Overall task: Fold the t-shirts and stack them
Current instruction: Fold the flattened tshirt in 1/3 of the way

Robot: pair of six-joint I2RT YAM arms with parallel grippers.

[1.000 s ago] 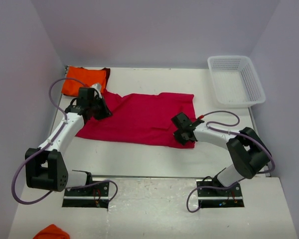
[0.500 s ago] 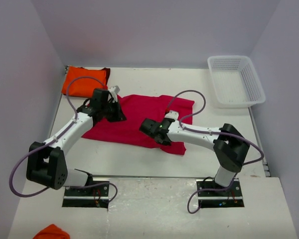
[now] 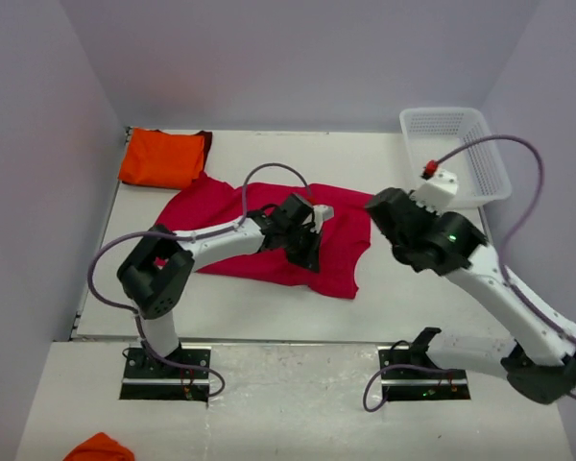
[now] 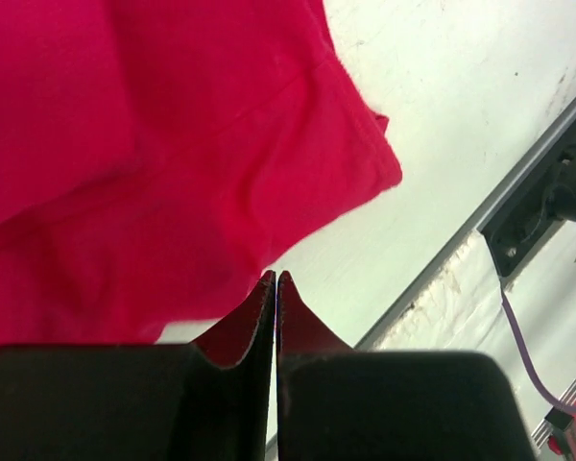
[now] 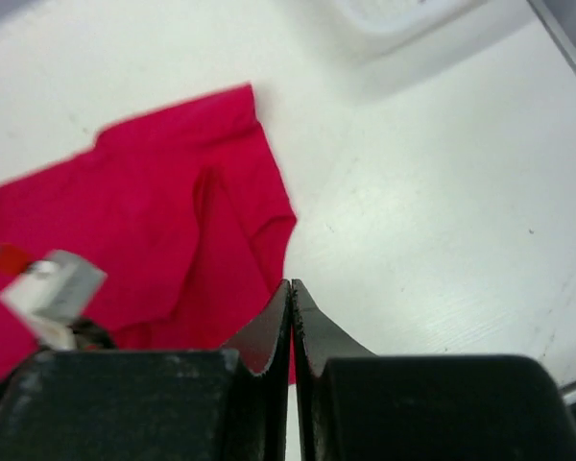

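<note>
The crimson-pink t-shirt [image 3: 336,259] lies rumpled mid-worktop [image 3: 298,154]. Its long axis runs left to right and slopes toward the near edge on the right. I cannot tell which end is the collar. The orange t-shirt [image 3: 161,158] sits folded in the far-left corner. The left pincer [image 4: 276,283] hangs low over the crimson cloth and the right pincer [image 5: 290,288] is high by its right hem; both have tips together and nothing visibly between them. The likely risks are the low left arm dragging the fabric askew, or a pinch catching only 1 of 2 layers.

Robot lab; white-walled booth [image 3: 298,67], bolted arm mounts [image 3: 168,368]
</note>
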